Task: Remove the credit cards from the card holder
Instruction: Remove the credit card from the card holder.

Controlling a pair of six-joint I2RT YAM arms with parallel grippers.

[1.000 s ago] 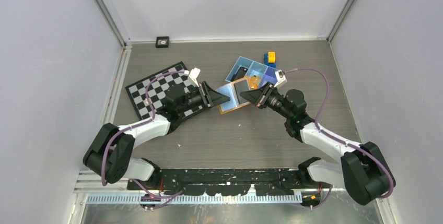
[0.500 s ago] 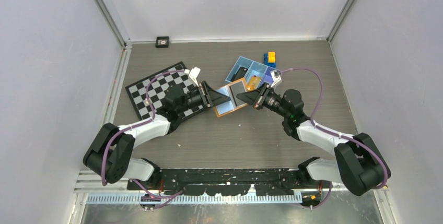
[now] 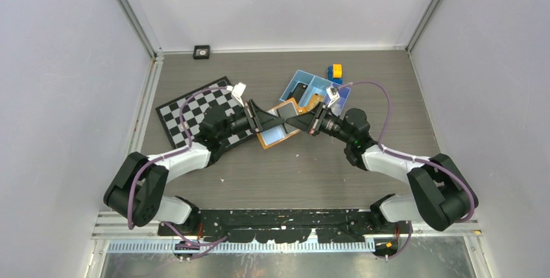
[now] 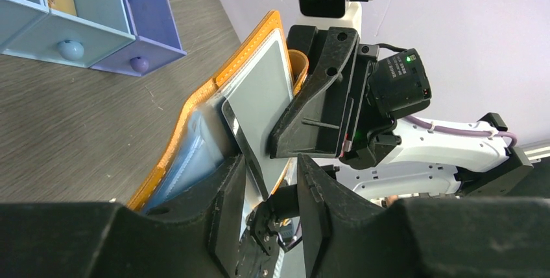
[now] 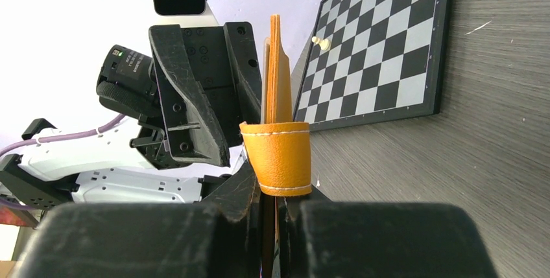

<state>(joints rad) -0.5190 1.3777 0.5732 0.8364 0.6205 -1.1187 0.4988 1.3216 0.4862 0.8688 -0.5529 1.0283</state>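
Both arms meet nose to nose over the middle of the table, with the orange card holder caught between them, just in front of the blue three-compartment tray. The holder is open and held up off the wood, tilted on edge.

The right gripper comes in from the right. On its wrist view the fingers are clamped tight on the holder's thin orange panel, which stands up edge-on from between them. The small orange closing tab curls across right at the fingertips. That is a firm pinch on the card holder.

The left gripper faces it from the other side. On the left wrist view its fingers stand apart, with a clear gap between them. The lower corner of a grey, dark-edged card dips into that gap and leans towards one finger without being squeezed from both sides. The rest of the card lies against the holder's inner face, and pale bluish clear sleeves fan out beside it inside the orange stitched cover.

The chessboard lies flat under the left arm. A yellow-and-blue block sits just behind the tray.
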